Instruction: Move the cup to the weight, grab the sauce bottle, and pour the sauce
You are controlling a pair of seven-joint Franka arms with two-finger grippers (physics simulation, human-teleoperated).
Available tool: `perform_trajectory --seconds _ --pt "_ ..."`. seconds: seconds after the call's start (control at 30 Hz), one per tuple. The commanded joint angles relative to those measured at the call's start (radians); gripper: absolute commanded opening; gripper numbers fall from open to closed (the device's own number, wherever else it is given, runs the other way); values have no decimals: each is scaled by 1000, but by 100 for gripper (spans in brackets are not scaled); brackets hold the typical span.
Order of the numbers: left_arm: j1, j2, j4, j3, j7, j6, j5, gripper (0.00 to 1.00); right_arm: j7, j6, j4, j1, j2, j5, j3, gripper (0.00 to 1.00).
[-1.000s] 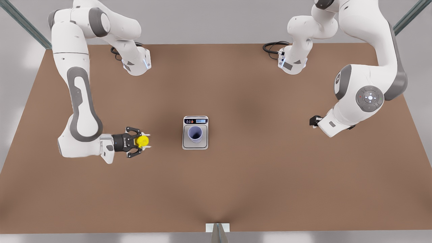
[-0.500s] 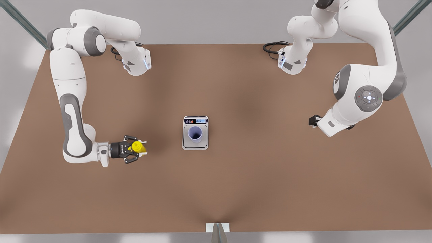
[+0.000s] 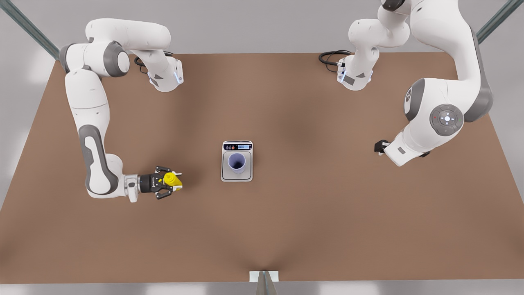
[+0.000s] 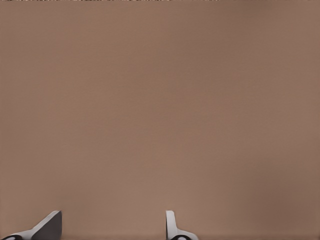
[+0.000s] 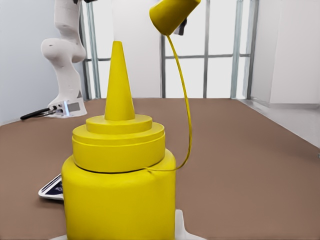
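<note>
- Two Franka arms are working over a brown tabletop (image 3: 311, 213).
- Right gripper (image 3: 171, 180), at the front view's left, is reaching in sideways low over the tabletop; its jaws are clamping the yellow sauce bottle (image 3: 170, 178).
- Right wrist view is showing the sauce bottle (image 5: 120, 185) close up and upright: ribbed shoulder, pointed nozzle bare, tiny cap (image 5: 172, 15) dangling off a thin tether above and to one side.
- A white fingertip (image 5: 182, 227) is peeking out beside the bottle's base.
- Sauce bottle is sitting well apart from the scale, toward the front view's left.
- Lavender cup (image 3: 236, 162) is standing upright on the silver kitchen scale (image 3: 237, 177), mouth open, inside the platform's edges.
- Scale's dark display strip (image 3: 237, 146) is lying on the side away from the camera; a corner of the scale (image 5: 50, 187) is showing behind the bottle in the right wrist view.
- Left gripper (image 3: 380, 146), at the front view's right, is waiting well apart from the scale and holding nothing.
- Left wrist view is showing its two fingertips (image 4: 47, 226) spread apart over bare tabletop (image 4: 160, 110), so those jaws are open.
</note>
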Motion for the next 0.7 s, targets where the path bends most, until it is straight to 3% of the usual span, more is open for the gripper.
perform_trajectory --seconds 0.0,0.67 --pt "0 0 0 0 0 -1 0 100 0 0 0 0 3 1 0 54" --pt "0 8 0 0 0 2 0 100 -29 -35 17 3 65 26 0 54"
